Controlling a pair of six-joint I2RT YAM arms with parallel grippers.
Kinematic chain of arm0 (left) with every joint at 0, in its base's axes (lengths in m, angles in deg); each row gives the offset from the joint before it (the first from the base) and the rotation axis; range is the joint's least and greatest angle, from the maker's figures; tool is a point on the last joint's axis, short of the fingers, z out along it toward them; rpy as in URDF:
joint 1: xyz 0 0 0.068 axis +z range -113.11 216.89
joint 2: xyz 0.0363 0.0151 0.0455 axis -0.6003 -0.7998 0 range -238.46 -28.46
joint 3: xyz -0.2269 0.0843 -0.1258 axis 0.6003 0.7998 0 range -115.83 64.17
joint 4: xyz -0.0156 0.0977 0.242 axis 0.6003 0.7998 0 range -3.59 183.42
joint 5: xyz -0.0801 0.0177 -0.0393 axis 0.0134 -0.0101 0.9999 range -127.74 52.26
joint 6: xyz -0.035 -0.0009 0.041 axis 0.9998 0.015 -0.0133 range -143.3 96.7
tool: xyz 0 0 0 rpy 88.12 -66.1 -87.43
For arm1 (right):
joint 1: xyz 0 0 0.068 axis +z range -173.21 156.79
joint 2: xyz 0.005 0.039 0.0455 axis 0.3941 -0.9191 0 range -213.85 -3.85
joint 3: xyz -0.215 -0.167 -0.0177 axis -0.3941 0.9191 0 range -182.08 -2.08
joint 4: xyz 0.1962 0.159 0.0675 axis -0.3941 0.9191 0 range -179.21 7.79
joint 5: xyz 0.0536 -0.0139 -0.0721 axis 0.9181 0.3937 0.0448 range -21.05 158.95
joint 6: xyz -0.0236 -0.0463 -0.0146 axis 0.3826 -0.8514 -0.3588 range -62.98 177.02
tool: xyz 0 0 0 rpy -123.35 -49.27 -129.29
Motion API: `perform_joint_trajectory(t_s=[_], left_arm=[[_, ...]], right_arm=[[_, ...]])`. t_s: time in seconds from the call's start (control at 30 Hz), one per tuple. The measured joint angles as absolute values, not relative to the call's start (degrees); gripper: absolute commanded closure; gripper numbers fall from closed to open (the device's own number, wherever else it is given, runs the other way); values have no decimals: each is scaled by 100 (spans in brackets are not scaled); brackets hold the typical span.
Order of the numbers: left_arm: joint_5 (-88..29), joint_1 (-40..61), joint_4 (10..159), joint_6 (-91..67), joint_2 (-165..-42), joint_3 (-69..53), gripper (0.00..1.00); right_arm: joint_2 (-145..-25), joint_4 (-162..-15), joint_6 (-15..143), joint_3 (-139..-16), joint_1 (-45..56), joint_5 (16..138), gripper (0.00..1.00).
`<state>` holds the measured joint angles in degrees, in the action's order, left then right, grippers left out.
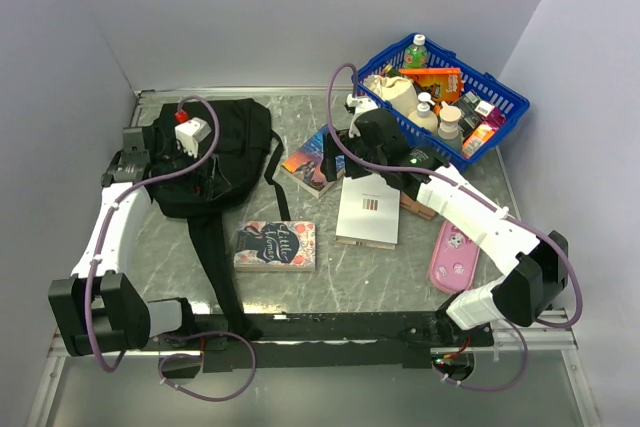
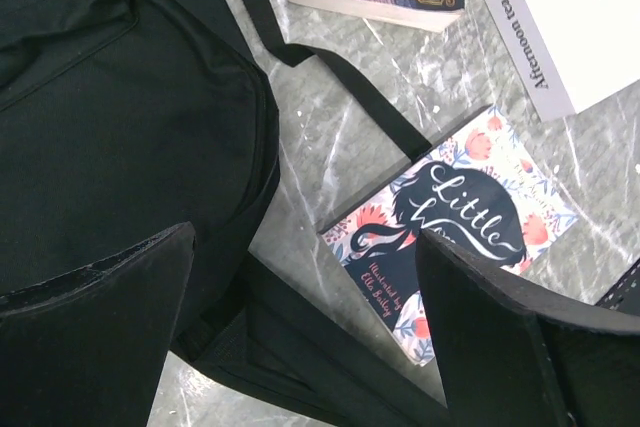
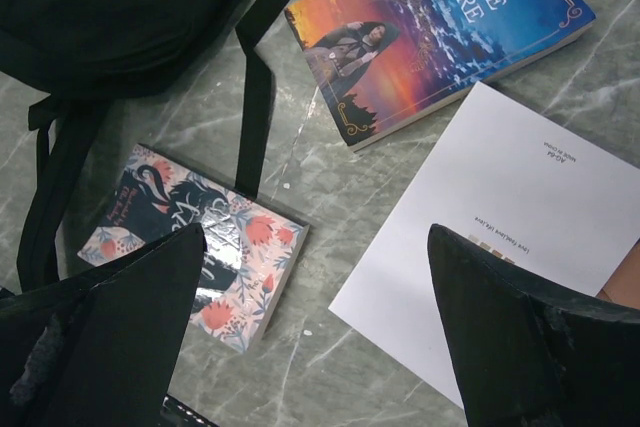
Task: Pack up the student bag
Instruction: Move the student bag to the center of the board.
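The counter is a grey marbled slab. On its left side the student bag lies flat, its straps trailing toward the near edge. 3 books lie flat around the middle: a floral paperback just beside the straps, a white book to its right, and Jane Eyre farther back. A pink pencil case lies at the right. A blue mesh basket stands in the far right corner.

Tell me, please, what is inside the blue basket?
The blue basket holds a white-capped green bottle, an orange packet, a beige pouch, small white bottles and more packets. What lies beneath them, and at the corner behind the right arm, is hidden.
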<state>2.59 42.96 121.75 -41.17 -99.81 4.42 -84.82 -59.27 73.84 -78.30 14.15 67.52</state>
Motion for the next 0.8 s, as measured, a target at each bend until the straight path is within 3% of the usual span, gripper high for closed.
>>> perform_joint_trajectory(t_s=[0.8], left_arm=[[-357, 4252, 12070, -5570, -9535, 1985, 4]], right_arm=[[-8596, -5997, 7439, -7610, 1415, 6815, 0]])
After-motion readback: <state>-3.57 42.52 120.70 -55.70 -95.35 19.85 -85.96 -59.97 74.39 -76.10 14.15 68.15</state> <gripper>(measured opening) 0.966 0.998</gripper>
